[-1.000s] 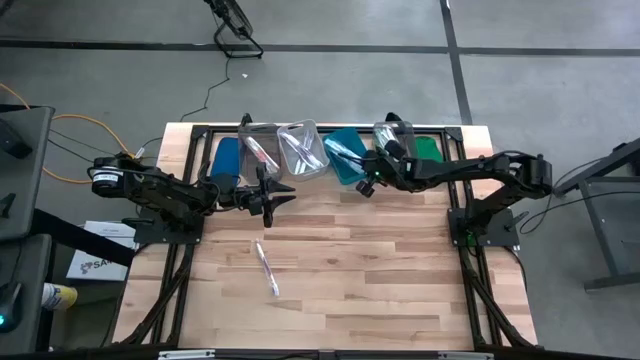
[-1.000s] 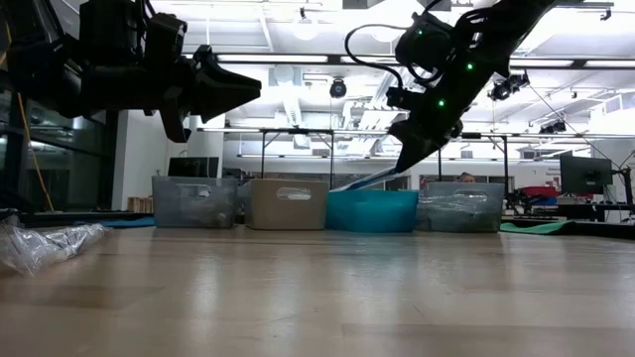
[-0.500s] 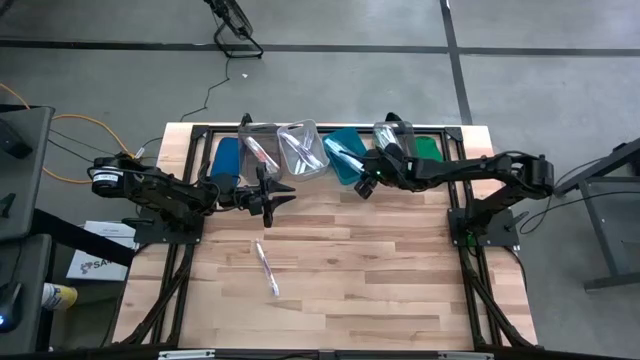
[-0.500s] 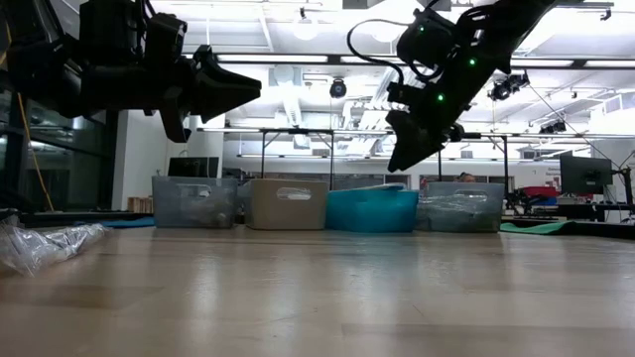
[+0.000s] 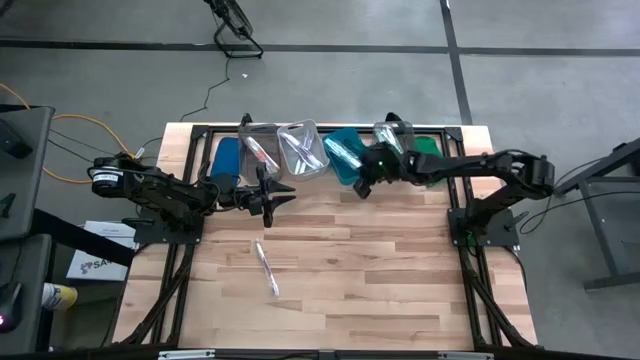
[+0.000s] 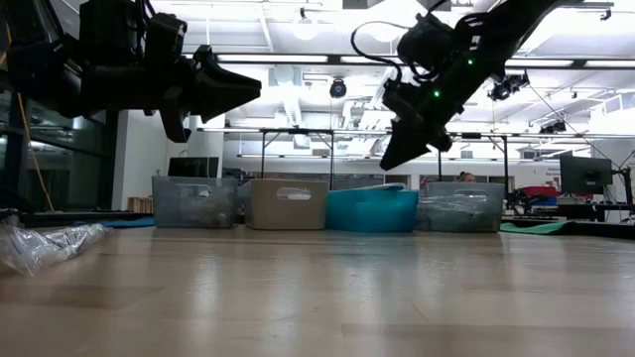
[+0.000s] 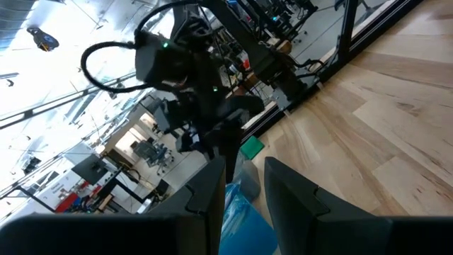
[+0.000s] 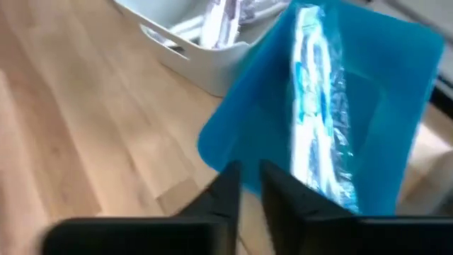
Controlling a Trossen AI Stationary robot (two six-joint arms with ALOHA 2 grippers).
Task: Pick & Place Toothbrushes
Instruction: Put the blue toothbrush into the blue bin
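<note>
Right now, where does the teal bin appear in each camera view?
High view: teal bin in the back row, third from left.
Low view: centre, under the right end effector.
Left wrist view: between the fingers.
Right wrist view: upper right.
Shared landmark: grey bin beside it.

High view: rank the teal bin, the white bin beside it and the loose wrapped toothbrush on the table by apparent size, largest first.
1. and 2. white bin and teal bin: they look alike, and the right arm covers part of the teal one, so no ranking.
3. wrapped toothbrush: clearly smallest, long but very thin.
</note>
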